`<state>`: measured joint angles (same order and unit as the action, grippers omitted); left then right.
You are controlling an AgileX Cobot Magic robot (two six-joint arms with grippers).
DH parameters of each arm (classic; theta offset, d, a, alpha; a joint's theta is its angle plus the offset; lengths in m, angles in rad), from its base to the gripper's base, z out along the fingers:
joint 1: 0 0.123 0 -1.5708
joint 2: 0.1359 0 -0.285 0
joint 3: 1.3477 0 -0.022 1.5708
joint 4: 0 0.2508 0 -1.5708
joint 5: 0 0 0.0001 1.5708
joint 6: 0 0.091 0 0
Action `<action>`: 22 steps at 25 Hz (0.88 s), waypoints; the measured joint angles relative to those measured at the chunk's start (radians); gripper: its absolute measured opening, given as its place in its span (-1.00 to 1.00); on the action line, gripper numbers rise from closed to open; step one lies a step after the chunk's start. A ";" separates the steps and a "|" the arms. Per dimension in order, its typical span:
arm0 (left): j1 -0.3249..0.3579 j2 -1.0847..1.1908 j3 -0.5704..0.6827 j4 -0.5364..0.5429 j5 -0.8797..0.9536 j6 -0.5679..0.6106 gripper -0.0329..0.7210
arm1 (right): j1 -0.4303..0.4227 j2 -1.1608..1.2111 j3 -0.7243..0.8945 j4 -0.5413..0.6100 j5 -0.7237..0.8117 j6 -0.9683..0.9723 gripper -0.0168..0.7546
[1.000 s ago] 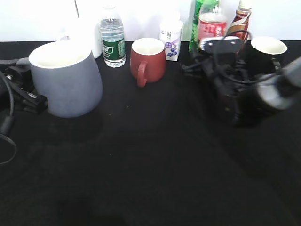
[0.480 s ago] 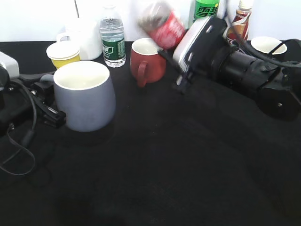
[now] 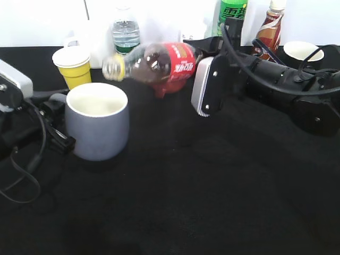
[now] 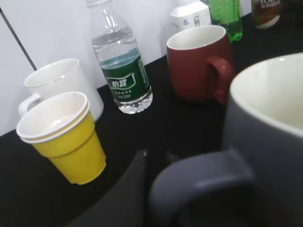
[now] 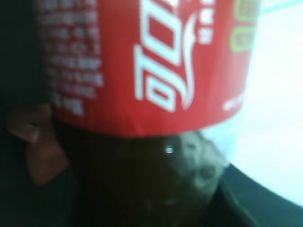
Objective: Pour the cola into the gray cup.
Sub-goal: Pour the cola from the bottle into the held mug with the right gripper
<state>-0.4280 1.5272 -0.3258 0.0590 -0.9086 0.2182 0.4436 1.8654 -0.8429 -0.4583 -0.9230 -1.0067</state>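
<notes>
The right gripper (image 3: 204, 56) is clamped on the cola (image 3: 159, 62), held nearly flat with its mouth above the gray cup (image 3: 97, 127), whose handle the left gripper (image 3: 53, 135) seems to pinch, so tilting slowly should avoid spilling.

The right end effector (image 3: 197, 57) holds the cola (image 3: 154, 62) sideways above the gray cup (image 3: 97, 121).

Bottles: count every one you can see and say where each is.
5. The cola lies tipped in the right gripper; water bottle at back left; green bottle and brown swirl bottle back right; white bottle behind the red mug. More may be hidden.
</notes>
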 joint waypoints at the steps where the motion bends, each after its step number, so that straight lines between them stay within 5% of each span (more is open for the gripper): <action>1: 0.000 0.004 0.000 0.002 0.003 0.001 -0.75 | 0.000 0.000 0.000 -0.002 -0.002 -0.035 0.04; 22: 0.000 0.004 0.000 0.043 -0.030 0.001 -0.75 | 0.000 0.000 0.000 0.105 -0.117 -0.319 0.04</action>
<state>-0.4280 1.5309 -0.3258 0.1025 -0.9388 0.2194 0.4436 1.8654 -0.8429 -0.3530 -1.0404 -1.3254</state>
